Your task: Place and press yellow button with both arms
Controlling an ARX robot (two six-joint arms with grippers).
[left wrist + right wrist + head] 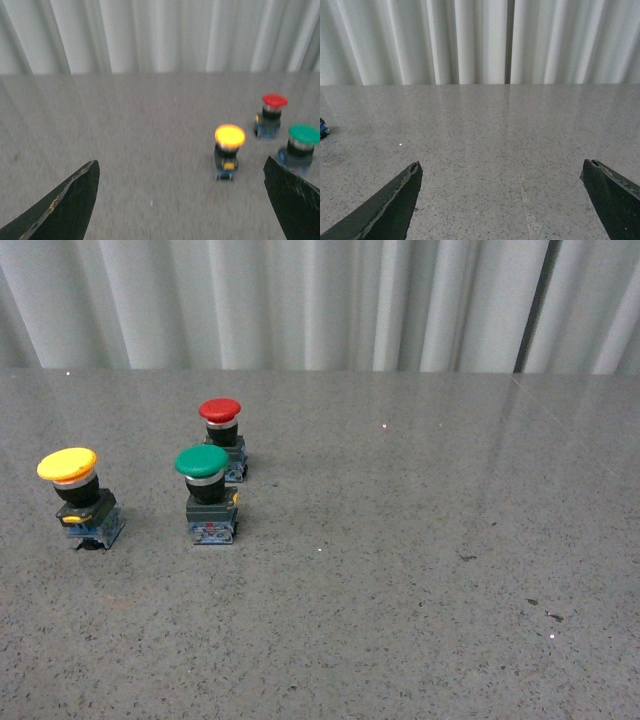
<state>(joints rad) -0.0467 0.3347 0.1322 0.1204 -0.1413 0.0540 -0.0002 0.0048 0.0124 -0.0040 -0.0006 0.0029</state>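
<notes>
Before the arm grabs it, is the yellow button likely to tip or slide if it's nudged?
Probably tippy: the yellow button has a wide cap on a tall, narrow base, so a high push may topple it. It looks like rigid plastic, likely light. The smooth table may let it slide if pushed low.

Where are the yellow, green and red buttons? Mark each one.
yellow button (67, 464), front view, on its yellow cap.
green button (202, 460), front view, on its green cap.
red button (219, 409), front view, on its red cap.
</notes>
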